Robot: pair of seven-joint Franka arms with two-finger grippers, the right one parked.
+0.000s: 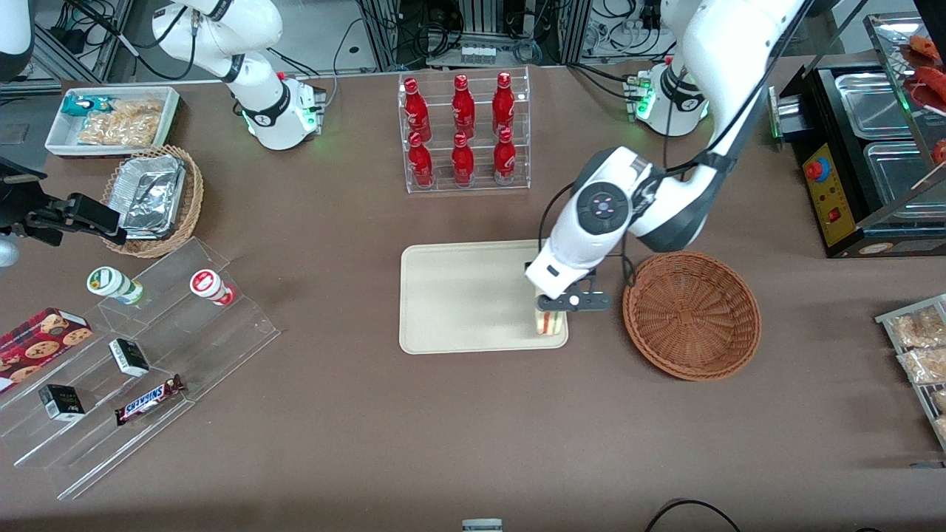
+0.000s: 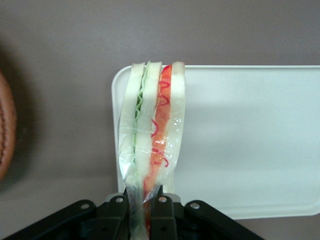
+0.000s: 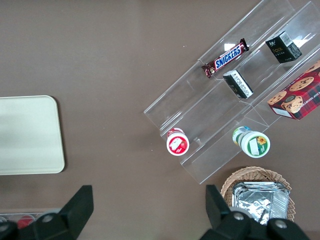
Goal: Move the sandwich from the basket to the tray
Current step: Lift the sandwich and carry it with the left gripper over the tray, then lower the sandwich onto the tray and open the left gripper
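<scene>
From the front, the gripper point(image 1: 553, 309) hangs over the tray point(image 1: 458, 295) at the corner nearest the basket point(image 1: 692, 314) and the camera; it grasps the sandwich point(image 1: 549, 323), which hangs on edge over that corner with its lower end clear of the tray's surface; the basket sits on the table just beside the tray, toward the working arm's end, with nothing in it; a clear rack of red bottles point(image 1: 463, 129) stands farther from the camera than the tray.

In the left wrist view, the fingers point(image 2: 161, 210) are clenched on the wrapped sandwich point(image 2: 152, 145), bread and red and green layers showing edge-on; the tray point(image 2: 250, 140) lies below it; the basket's rim point(image 2: 6, 132) shows beside the tray.

In the right wrist view, the tray point(image 3: 27, 135) lies well apart from a clear stepped stand point(image 3: 235, 95) holding snacks.
</scene>
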